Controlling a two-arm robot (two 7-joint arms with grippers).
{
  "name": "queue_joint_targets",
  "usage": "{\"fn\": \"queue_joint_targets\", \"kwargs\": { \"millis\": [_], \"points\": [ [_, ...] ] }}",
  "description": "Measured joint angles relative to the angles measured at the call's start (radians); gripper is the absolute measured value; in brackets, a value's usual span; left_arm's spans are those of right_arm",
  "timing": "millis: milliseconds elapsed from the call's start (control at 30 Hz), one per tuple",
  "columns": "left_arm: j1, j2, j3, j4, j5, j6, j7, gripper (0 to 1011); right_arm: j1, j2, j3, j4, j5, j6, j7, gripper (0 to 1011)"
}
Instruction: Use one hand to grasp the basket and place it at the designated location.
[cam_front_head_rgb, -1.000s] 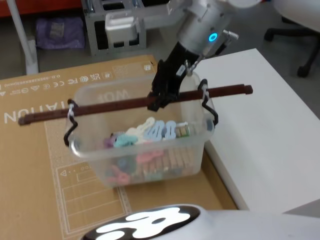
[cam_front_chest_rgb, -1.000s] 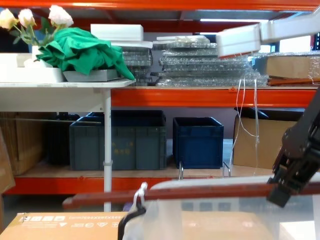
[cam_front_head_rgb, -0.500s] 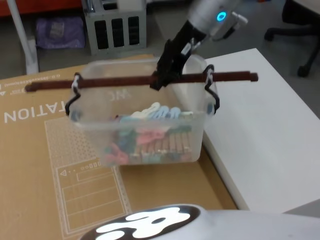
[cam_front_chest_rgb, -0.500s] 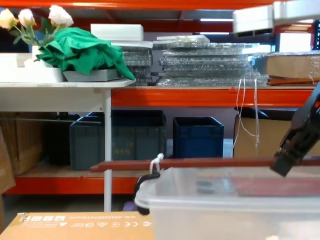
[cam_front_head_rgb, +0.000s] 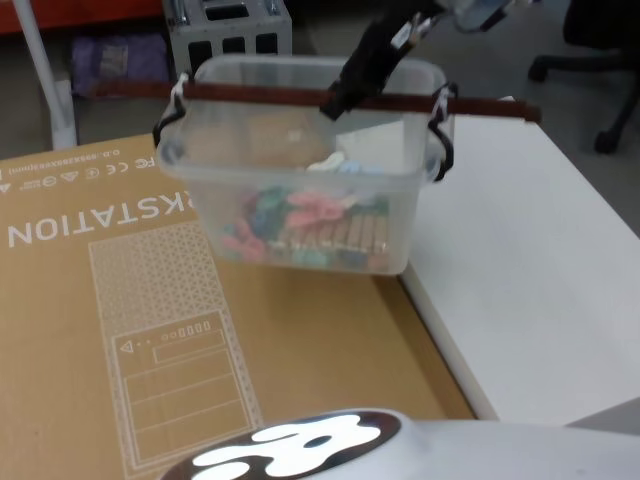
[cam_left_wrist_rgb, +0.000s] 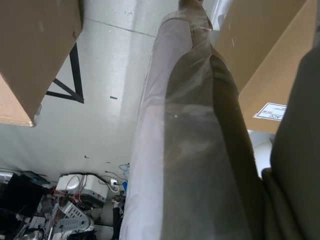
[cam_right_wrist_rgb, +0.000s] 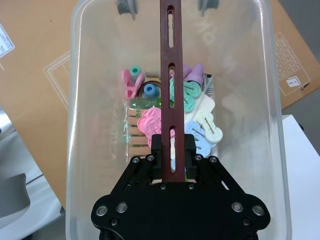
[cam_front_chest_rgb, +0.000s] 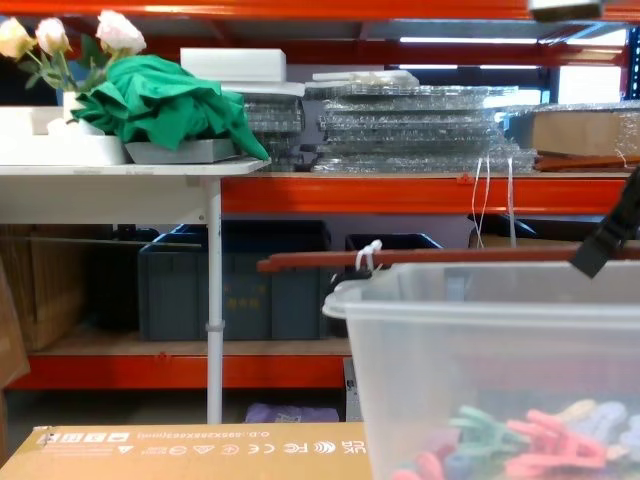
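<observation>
Basket (cam_front_head_rgb: 215, 180) (translucent, round-rimmed plastic) hangs from right gripper (cam_front_head_rgb: 338, 100).

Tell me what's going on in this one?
The robot's right claw is shut on the reddish-brown handle bar of the translucent basket, gripping it near the middle. The basket, with coloured clothes pegs inside, seems to hang clear of the surface, above the brown cardboard sheet and right beside the white table. It is not yet set down.
</observation>
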Motion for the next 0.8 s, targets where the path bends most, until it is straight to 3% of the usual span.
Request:
{"fn": "queue_joint_targets", "kwargs": {
  "millis": [533, 800],
  "points": [
    [0.0, 0.0, 0.0, 0.0, 0.0, 0.0, 0.0, 0, -0.005, 0.011, 0.052, 0.041, 0.014, 0.027, 0.001, 241],
    [0.0, 0.0, 0.0, 0.0, 0.0, 0.0, 0.0, 0, -0.003, 0.027, 0.078, 0.07, 0.001, 0.083, 0.001, 241]
  ]
}}
